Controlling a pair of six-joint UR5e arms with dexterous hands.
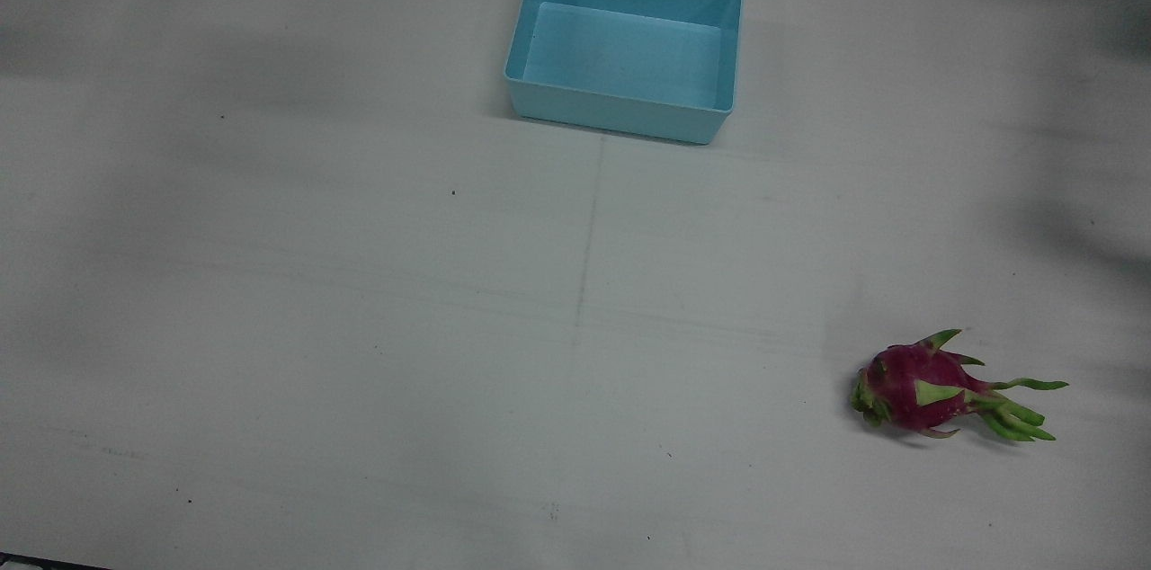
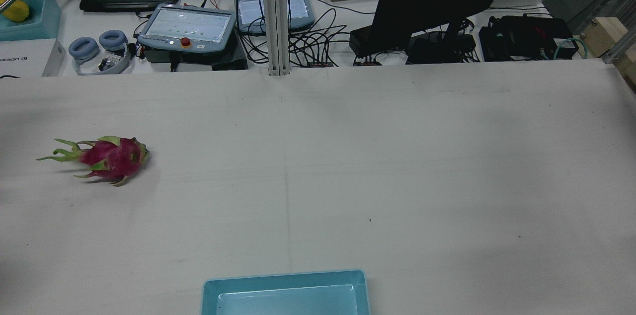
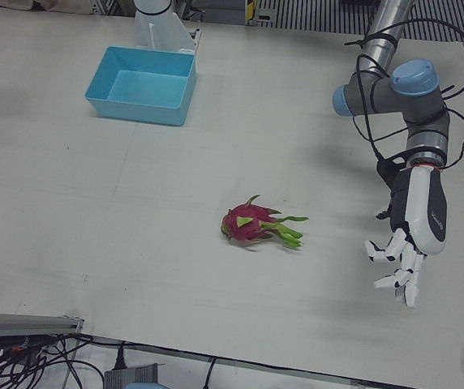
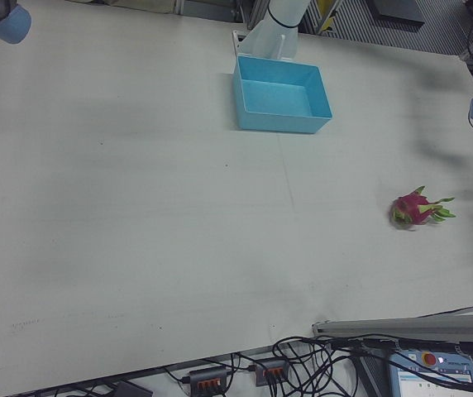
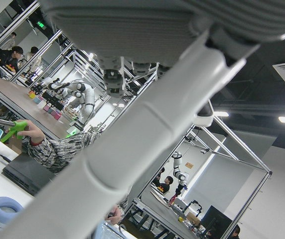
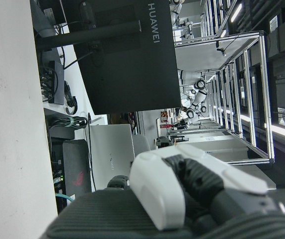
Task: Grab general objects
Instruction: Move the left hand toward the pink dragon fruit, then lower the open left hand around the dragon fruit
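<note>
A white desk [image 3: 135,211] holds one dragon fruit [image 3: 252,225], lying on its side with its green leafy tips pointing toward 3 o'clock in the left-front view. A pale blue bin [image 3: 141,84] sits empty well apart from it, up at 11 o'clock. The left hand [image 3: 406,243] hangs off the fruit's 3 o'clock side, apart from it, fingers [image 3: 396,282] only partly open and pointing down, holding nothing. The right hand [image 6: 192,184] shows only in its own camera, too close to tell whether it is wide or closed. The reach seems under way. To grasp well, the left hand should probably travel toward 9 o'clock, settle over the round red body rather than the thin leaves, then close evenly so the fruit does not roll
</note>
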